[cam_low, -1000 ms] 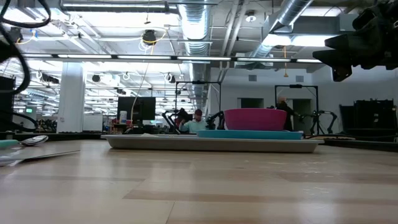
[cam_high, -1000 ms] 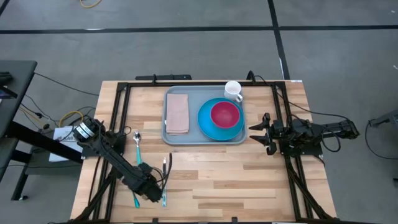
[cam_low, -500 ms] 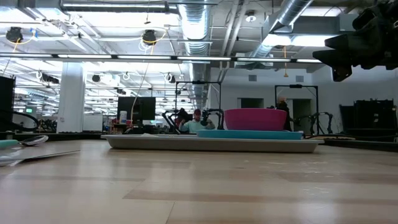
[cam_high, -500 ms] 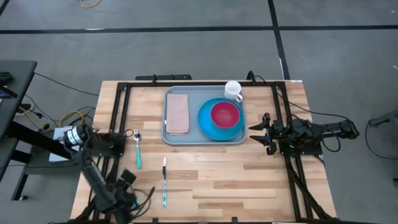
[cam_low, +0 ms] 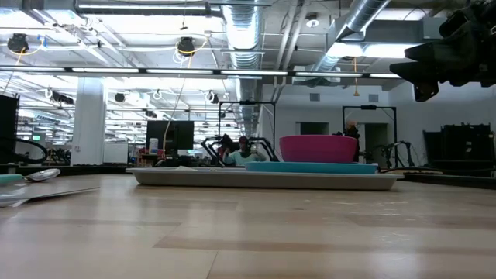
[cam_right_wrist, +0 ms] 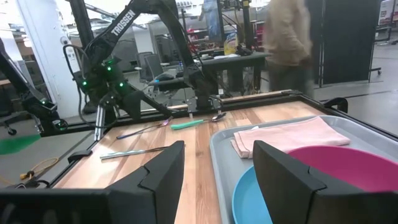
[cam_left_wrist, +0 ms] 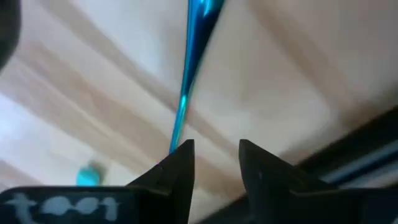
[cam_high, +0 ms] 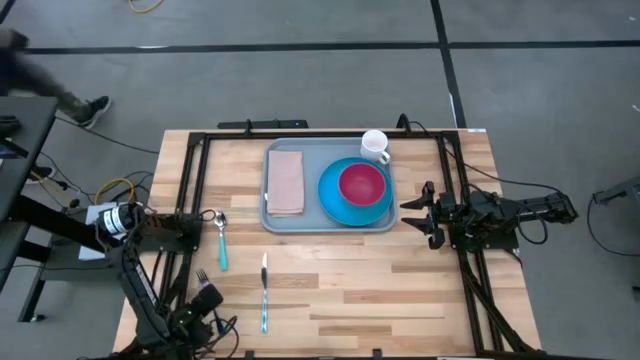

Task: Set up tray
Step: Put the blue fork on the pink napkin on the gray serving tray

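Nearest, at the table's front left corner, the left gripper (cam_high: pixel 205 300) hangs low over the wood with its two dark fingers (cam_left_wrist: pixel 180 163) parted by a narrow gap and nothing between them; just ahead of their tips in the left wrist view runs a thin blue handle (cam_left_wrist: pixel 189 68), which they do not clasp. Just to the right of that gripper a blue-handled knife (cam_high: pixel 264 292) lies on the bare table (cam_high: pixel 400 290), and a fork (cam_high: pixel 201 279) lies close by the gripper. A little farther back on the left sits a teal-handled spoon (cam_high: pixel 220 240). Beyond these, centred toward the far edge, rests the tray (cam_high: pixel 310 224), flat on the wood. On its left half lies a folded pink napkin (cam_high: pixel 286 181); on its right half a blue plate (cam_high: pixel 340 210) carries a magenta bowl (cam_high: pixel 362 184). A white mug (cam_high: pixel 375 145) stands at the tray's far right corner. Level with the tray, just off its right end, the right gripper (cam_high: pixel 421 212) waits with jaws partly open and empty, pointing toward the tray. Farther off, a person (cam_right_wrist: pixel 288 34) stands in the room behind the table.
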